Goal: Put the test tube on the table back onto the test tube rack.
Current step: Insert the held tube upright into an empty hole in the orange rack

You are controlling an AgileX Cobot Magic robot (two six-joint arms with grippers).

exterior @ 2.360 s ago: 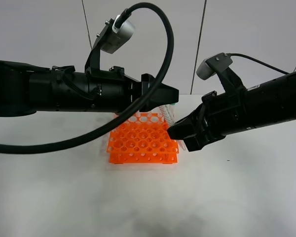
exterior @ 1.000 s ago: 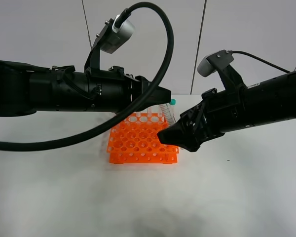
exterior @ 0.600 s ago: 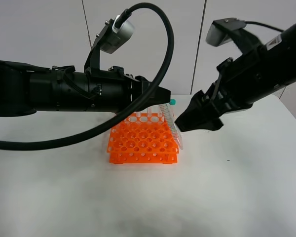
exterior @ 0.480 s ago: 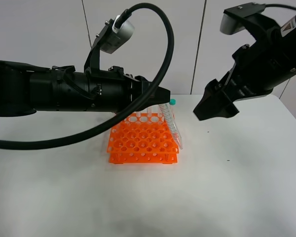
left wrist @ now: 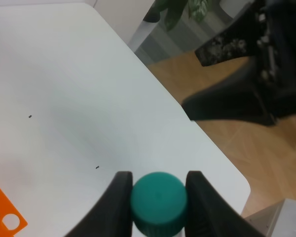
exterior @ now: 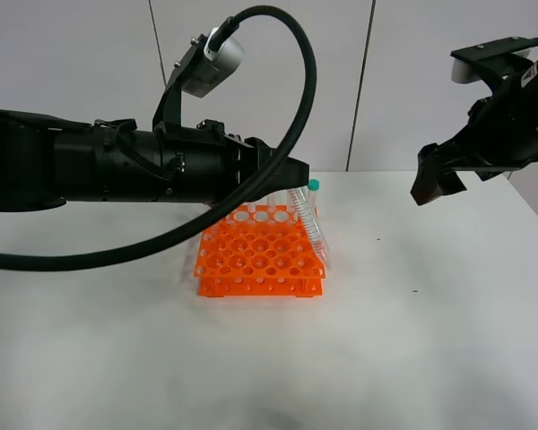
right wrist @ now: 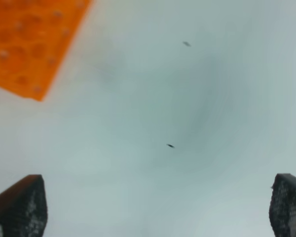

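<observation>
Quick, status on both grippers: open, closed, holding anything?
Left gripper: closed, fingers clamped on the teal cap of the test tube.
Right gripper: open, fingers wide apart, holding nothing.

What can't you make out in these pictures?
- Whether the test tube tip is in a hole of the rack: too small in the high view; its cap hides it in the left wrist view.
- Rack's back row: partly hidden by the left arm, high view.
- Rack holes: blurred, right wrist view.

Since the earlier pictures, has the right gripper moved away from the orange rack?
Yes. In the high view the right gripper has gone up and to the right, away from the test tube rack, which it was close beside earlier.
</observation>
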